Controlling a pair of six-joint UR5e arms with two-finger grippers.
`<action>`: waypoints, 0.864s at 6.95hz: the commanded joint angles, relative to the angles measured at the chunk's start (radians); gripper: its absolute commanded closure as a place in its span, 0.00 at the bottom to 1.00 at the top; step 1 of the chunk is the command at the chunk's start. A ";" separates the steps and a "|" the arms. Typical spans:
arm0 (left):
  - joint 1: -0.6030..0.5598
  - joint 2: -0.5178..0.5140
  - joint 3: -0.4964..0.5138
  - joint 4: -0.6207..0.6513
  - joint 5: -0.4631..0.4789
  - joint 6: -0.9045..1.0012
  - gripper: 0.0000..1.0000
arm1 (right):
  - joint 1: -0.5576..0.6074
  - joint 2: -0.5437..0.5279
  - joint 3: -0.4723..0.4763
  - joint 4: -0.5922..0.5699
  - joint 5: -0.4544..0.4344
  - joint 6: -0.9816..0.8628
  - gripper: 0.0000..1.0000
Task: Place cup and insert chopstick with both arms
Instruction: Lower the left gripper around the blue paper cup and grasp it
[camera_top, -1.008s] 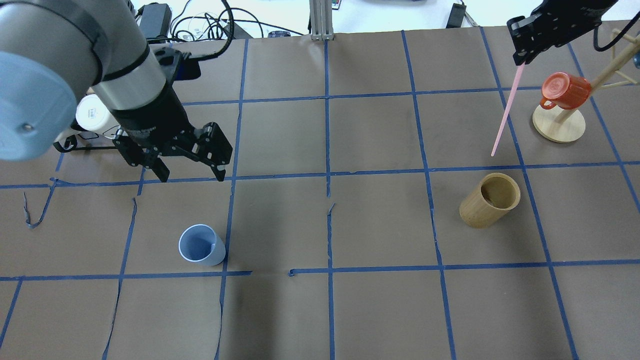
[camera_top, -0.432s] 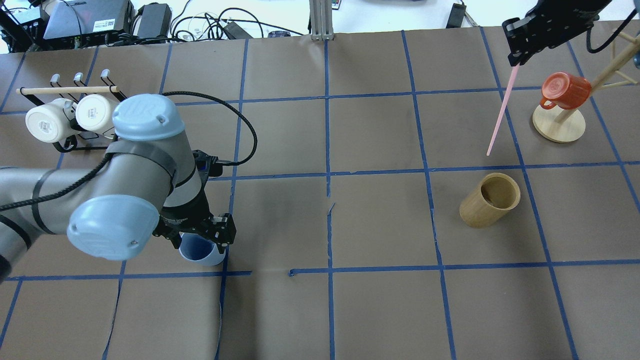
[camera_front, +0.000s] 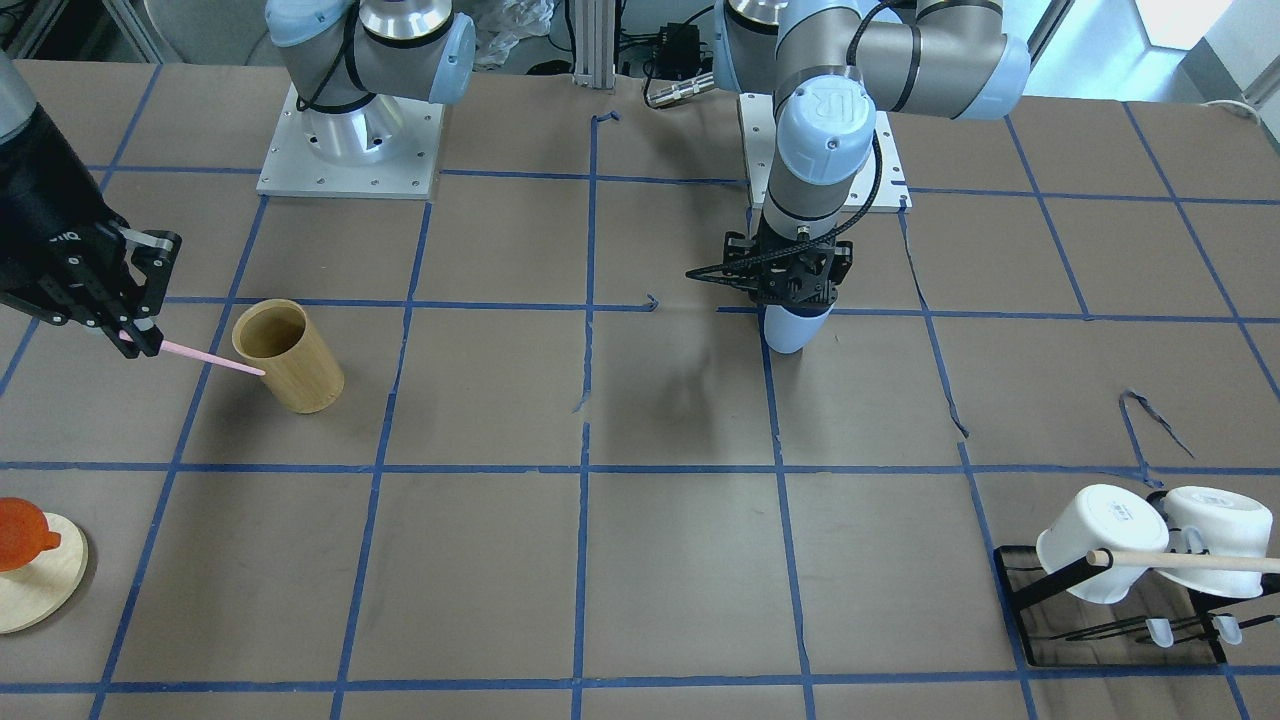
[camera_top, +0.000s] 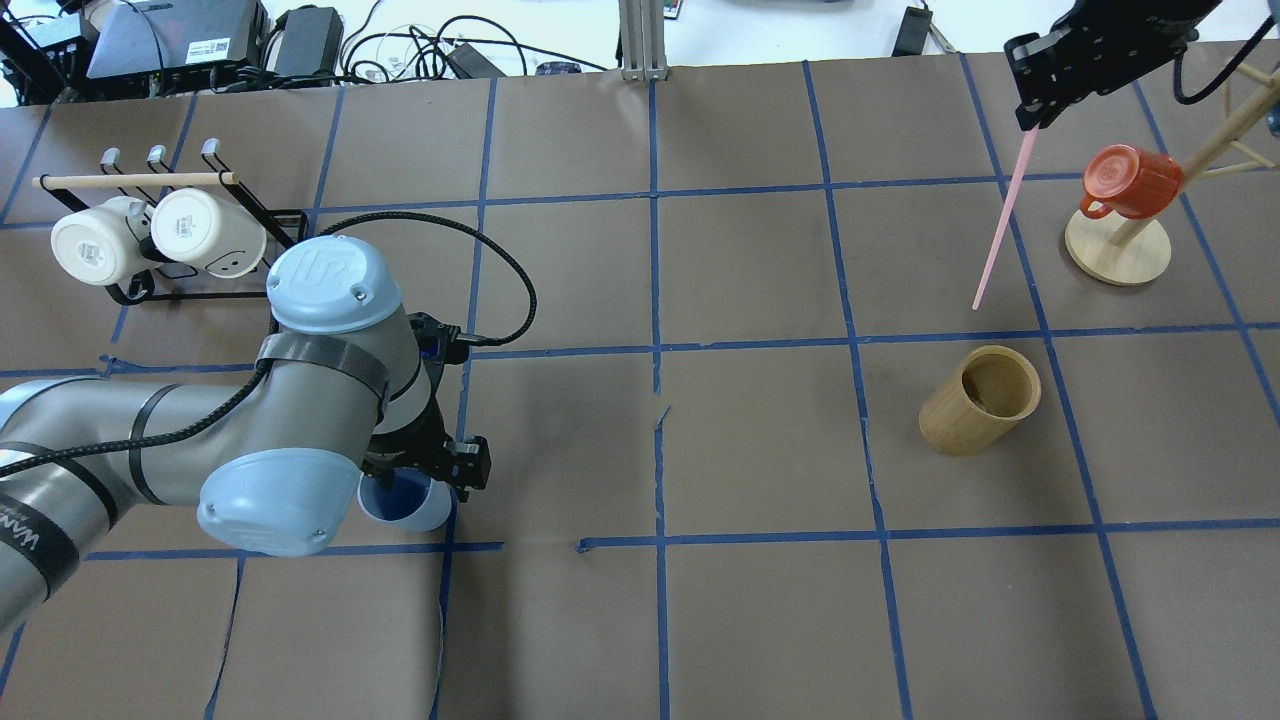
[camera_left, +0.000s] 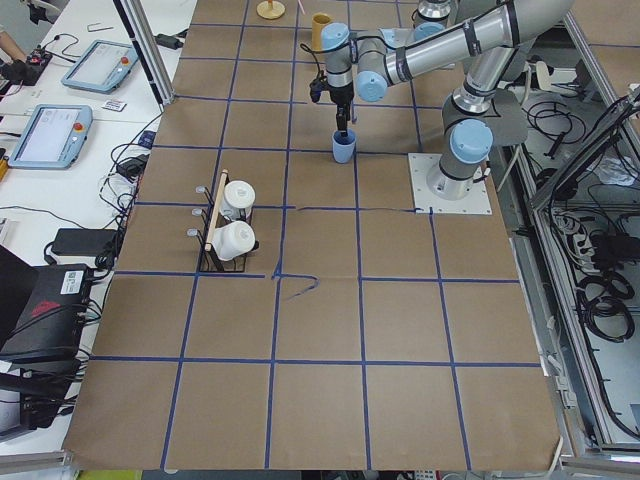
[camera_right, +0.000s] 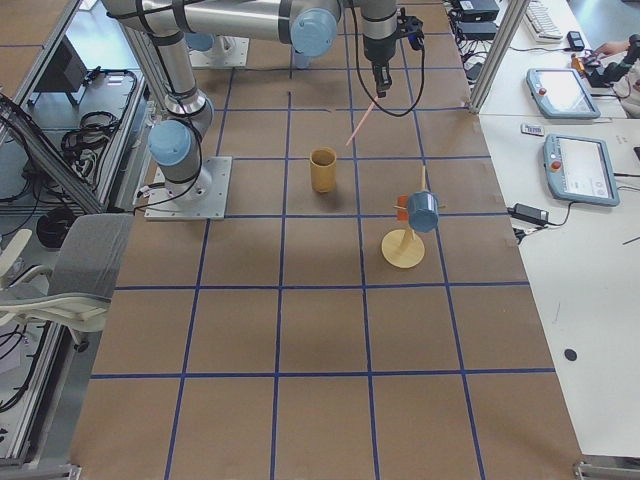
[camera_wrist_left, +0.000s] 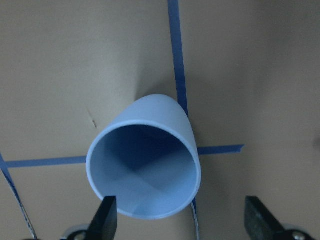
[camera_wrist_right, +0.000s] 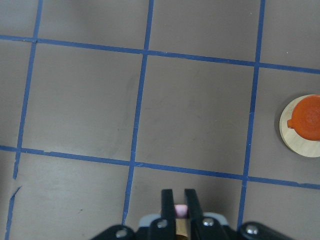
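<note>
Containers first: your blue cup (camera_top: 405, 505) stands upright on the table (camera_top: 760, 440), mouth up, beside a crossing of blue tape lines on the robot's left half. Looking down into it from the left wrist view, you see only its own blue wall and floor.

The left gripper (camera_wrist_left: 182, 220) is down at the cup's rim with its jaws spread wide. The cup sits between them but off-centre. One fingertip (camera_wrist_left: 106, 217) is right at the edge of the rim, and you cannot tell whether it touches. The other stands well clear of the opposite wall. Nothing is clamped.

Your bamboo holder (camera_top: 980, 400) stands upright on the robot's right half, well apart from the blue cup. Its open mouth shows a bare brown inside.

The right gripper (camera_top: 1030, 110) is pinched narrow on the top end of the pink chopstick (camera_top: 1000, 225). The stick hangs slanted in the air. In the overhead view its lower tip is just beyond the holder, not inside it. In the front-facing view the tip only overlaps the holder's outer wall.

A red cup (camera_top: 1132, 182) hangs tilted on a wooden stand (camera_top: 1117, 250) near the holder. Two white mugs (camera_top: 205, 230) hang on a black rack (camera_top: 135, 295) on the far left side.
</note>
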 joint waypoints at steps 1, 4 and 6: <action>-0.008 -0.017 -0.010 0.013 -0.007 0.003 0.85 | 0.000 0.000 0.000 0.000 0.001 0.000 0.93; -0.008 -0.027 0.015 0.057 0.029 0.047 1.00 | 0.000 0.000 0.000 0.000 0.001 0.000 0.95; -0.017 -0.064 0.150 0.019 0.027 0.039 1.00 | 0.000 0.000 0.000 0.000 -0.001 0.000 0.97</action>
